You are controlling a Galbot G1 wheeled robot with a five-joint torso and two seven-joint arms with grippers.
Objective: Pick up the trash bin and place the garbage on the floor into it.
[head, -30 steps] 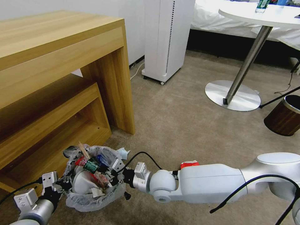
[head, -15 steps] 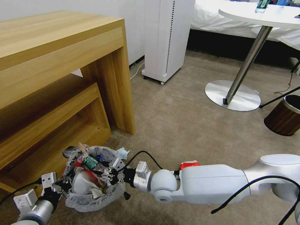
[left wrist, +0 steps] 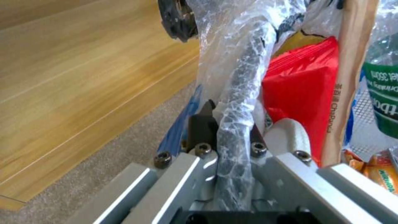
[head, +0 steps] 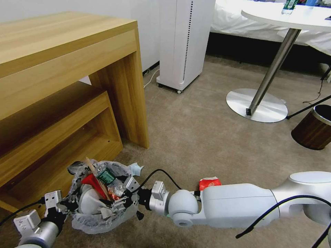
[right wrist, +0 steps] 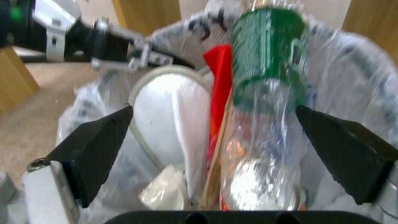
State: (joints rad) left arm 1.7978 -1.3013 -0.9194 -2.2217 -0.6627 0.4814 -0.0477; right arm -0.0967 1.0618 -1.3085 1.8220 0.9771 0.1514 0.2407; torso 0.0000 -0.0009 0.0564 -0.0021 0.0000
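Note:
The trash bin (head: pixel 86 222), lined with a crinkly plastic bag, stands on the floor (head: pixel 200 137) by the desk. My left gripper (head: pixel 65 206) is shut on its rim (left wrist: pixel 236 102). In the bin lie a white slipper (right wrist: pixel 174 105), a red wrapper (right wrist: pixel 219 74), a wooden stick (right wrist: pixel 215 168) and a clear bottle (right wrist: pixel 265 93) with a green label. My right gripper (right wrist: pixel 219 140) hovers open over the bin, its fingers (right wrist: pixel 95 146) wide on either side of the bottle. On the carpet, a pale blue mask (head: pixel 136 168) lies by the bin and a red wrapper (head: pixel 209 183) behind my right arm.
A wooden desk (head: pixel 69 69) with a low shelf stands close on the left. A white tower appliance (head: pixel 182 44) is at the back. Farther right are a round table's steel base (head: pixel 257 105) and a dark brown bin (head: pixel 313 129). Open carpet lies between them.
My right gripper has opened over the bin. The bottle and red wrapper have shifted inside the bin. The left gripper keeps its hold.

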